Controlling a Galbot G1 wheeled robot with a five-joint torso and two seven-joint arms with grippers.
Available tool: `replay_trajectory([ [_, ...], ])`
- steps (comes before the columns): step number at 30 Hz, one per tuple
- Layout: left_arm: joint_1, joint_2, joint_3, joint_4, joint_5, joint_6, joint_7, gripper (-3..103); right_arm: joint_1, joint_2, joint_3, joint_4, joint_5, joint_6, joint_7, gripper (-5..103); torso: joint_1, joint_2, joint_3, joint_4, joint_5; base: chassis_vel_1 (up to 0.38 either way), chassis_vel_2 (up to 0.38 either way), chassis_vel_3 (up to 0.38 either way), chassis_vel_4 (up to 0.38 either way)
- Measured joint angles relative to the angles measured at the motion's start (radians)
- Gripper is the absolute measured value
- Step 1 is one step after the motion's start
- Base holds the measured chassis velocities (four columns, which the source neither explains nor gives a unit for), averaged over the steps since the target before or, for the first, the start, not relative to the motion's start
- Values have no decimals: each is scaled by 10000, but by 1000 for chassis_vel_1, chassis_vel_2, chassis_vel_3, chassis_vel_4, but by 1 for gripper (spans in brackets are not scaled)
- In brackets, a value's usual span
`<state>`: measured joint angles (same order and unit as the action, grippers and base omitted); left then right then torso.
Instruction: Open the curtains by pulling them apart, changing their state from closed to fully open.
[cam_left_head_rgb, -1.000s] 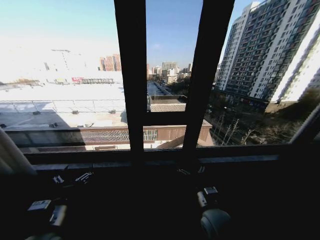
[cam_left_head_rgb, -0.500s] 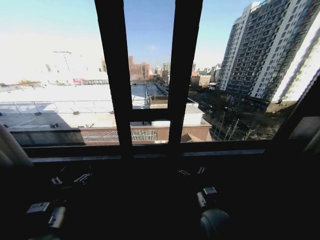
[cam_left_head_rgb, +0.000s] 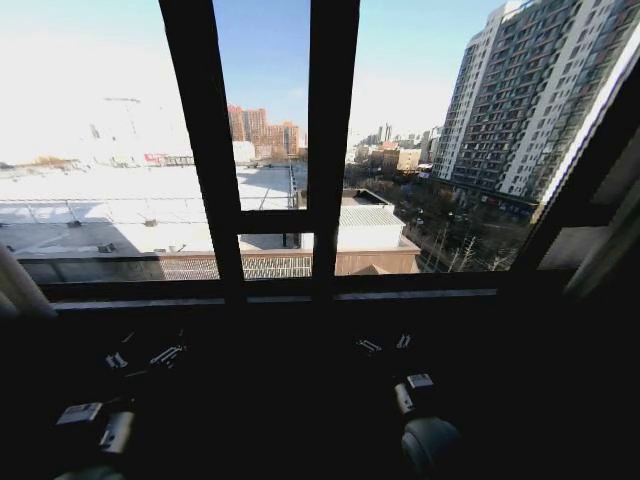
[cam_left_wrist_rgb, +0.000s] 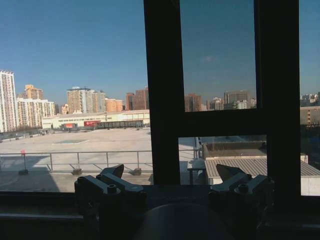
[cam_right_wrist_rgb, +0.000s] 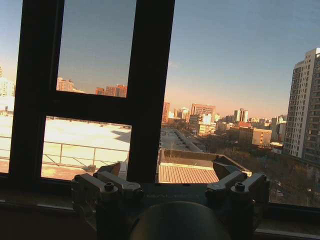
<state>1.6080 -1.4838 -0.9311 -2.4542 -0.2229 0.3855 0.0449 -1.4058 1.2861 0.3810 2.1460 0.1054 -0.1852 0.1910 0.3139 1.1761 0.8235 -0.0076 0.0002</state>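
At the 9 o'clock edge of the head view, the left panel of the curtains (cam_left_head_rgb: 16, 290) showed as a pale gathered fold, pushed right to the side of the glass. Your left gripper (cam_left_head_rgb: 142, 356) hung low at 7 o'clock, in shadow under the sill (cam_left_head_rgb: 300, 297); its wrist view showed the left gripper (cam_left_wrist_rgb: 170, 172) spread wide, with nothing between its fingers and the rooftops beyond.

The dark window frame bars (cam_left_head_rgb: 330, 150) stood at 12 o'clock with bare glass on either side. Your right gripper (cam_left_head_rgb: 385, 343) sat near 6 o'clock, just as low, and from its own wrist the right gripper (cam_right_wrist_rgb: 166, 167) was likewise spread and empty.

At 3 o'clock a pale slanting strip, apparently the right panel (cam_left_head_rgb: 612, 245), hugged the far edge beside the tower block (cam_left_head_rgb: 520, 100).

By the look of it, the curtains were parted and the job was nearly or wholly done. If you judged either panel short of its end, the sound way would be to raise the gripper on that side to the fabric's inner edge, pinch a full pleat rather than a thin fringe, and draw it level along the rail toward 9 or 3 o'clock, never downward, so the sheer cloth would slide rather than strain.
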Motion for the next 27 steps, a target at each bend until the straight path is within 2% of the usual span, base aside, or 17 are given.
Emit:
replay_trajectory([
  [8,-34,-3,-6,11,-47,-1,13,100,-52,-5,57,-59,-27,213,-10,100,2,-1,1,-2,2,18,-361,-11,361],
  [13,-59,-3,-30,64,-54,-32,3,100,11,28,96,-316,-217,588,-15,100,-1,-1,1,1,-7,95,-338,-87,324],
  [15,-58,-6,-35,69,-65,-43,5,100,25,49,125,-383,-251,619,-10,100,-12,9,-6,-1,7,87,-167,-77,161],
  [20,-90,-18,-36,157,-308,-173,1,100,81,45,128,-415,-248,603,-20,100,-6,1,0,-2,-5,56,-74,-48,84],
  [22,-128,-30,-26,285,-796,-463,31,100,153,29,132,-390,-101,378,-136,100,3,-2,3,0,-6,2,50,9,-23],
  [24,-136,-55,-36,392,-1195,-722,371,100,245,-16,157,-259,308,-81,-243,100,9,-5,4,0,-2,-14,84,13,-94],
  [25,-125,-56,-47,457,-1331,-911,599,100,350,-58,214,-112,737,-500,-333,100,11,-5,5,-1,-3,-20,68,17,-27],
  [26,-125,-56,-47,457,-1331,-911,599,100,350,-58,214,-112,737,-500,-333,100,11,-5,5,-1,-3,-20,68,17,-27],
  [27,-114,-55,-49,498,-1364,-1008,682,100,443,-89,280,-17,1016,-812,-395,100,10,-6,5,-1,-4,0,0,0,0],
])
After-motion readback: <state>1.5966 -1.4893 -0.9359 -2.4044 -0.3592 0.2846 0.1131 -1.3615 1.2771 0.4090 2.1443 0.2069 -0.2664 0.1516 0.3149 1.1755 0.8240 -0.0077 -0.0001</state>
